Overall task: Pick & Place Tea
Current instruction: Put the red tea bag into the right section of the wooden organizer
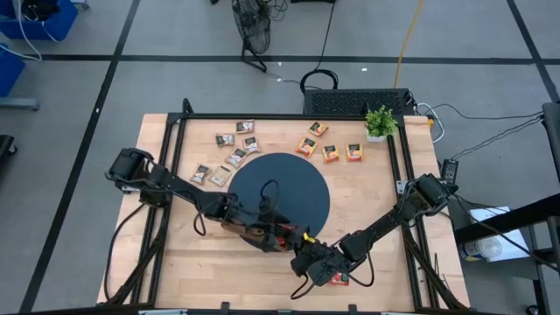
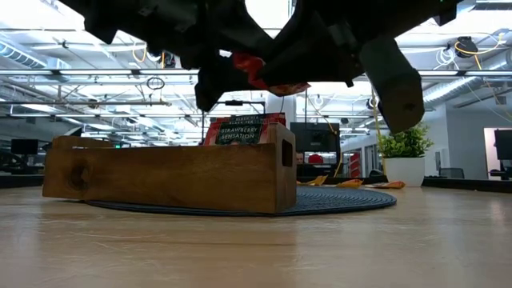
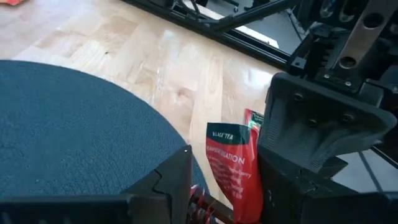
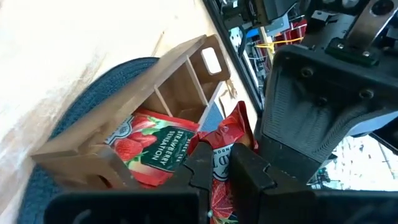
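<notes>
A long wooden tray (image 1: 262, 234) (image 2: 168, 176) lies on the near edge of a round dark mat (image 1: 280, 188), with red sachets (image 4: 149, 146) in one compartment. My left gripper (image 1: 255, 229) (image 3: 227, 155) hovers over the tray, open, its fingers on either side of a red sachet (image 3: 233, 174) that stands upright; I cannot tell whether it touches. My right gripper (image 1: 302, 243) (image 4: 231, 171) is at the tray's right end, shut on the same red sachet (image 4: 227, 146) (image 2: 264, 74). Brown-and-white sachets (image 1: 232, 149) and orange ones (image 1: 331, 149) lie flat near the far edge. My right gripper pinches the red sachet between its two fingers (image 4: 205, 165); the part above the fingers (image 4: 233, 127) is crumpled. In the low view the sachet is lifted clear, above the tray's right end. The fingers hide the exact place of contact.
One more red sachet (image 1: 339, 279) lies on the table near the right arm, close to the near edge. A small green potted plant (image 1: 380, 122) stands at the far right corner. Black frame rails run along the table's left and right sides.
</notes>
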